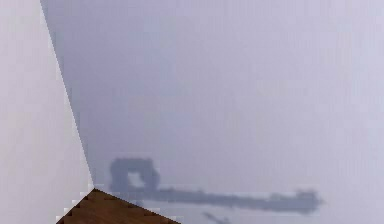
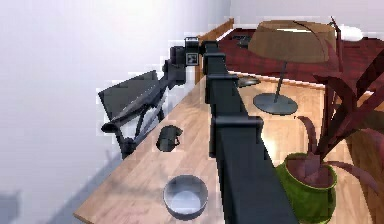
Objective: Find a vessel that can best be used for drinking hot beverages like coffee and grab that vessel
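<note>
Mug (image 2: 170, 138), small and dark, stands upright near the desk's (image 2: 140, 175) wall-side edge, between the gripper (image 2: 128, 128) and a grey bowl (image 2: 186, 196). It is probably ceramic: stiff, fairly light, slick-glazed and breakable. I would take it across the body rather than by its 1 handle. Whether the gripper holds anything, and how its fingers stand, cannot be told.

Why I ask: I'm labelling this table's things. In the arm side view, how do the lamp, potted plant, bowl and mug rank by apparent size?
1. Potted plant, largest; it stands nearer the camera than the lamp.
2. Lamp.
3. Bowl.
4. Mug, smallest, though farther off than the bowl.
</note>
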Available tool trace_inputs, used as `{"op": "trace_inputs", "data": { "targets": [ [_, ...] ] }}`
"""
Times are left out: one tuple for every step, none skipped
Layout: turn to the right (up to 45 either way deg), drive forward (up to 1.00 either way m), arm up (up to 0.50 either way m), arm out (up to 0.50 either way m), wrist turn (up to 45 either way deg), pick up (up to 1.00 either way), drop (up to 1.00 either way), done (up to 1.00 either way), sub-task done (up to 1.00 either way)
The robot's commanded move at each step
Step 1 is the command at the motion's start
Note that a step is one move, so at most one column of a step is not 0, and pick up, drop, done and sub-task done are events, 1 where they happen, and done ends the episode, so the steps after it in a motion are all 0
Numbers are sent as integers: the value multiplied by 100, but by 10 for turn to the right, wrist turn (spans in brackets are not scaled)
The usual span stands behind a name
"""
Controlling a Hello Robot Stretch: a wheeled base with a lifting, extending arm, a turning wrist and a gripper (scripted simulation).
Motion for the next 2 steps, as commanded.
{"op": "trace_inputs", "data": {
  "targets": [
    [0,0,0,0,450,0,0,0,0],
    [0,0,0,0,450,0,0,0,0]
  ]
}}
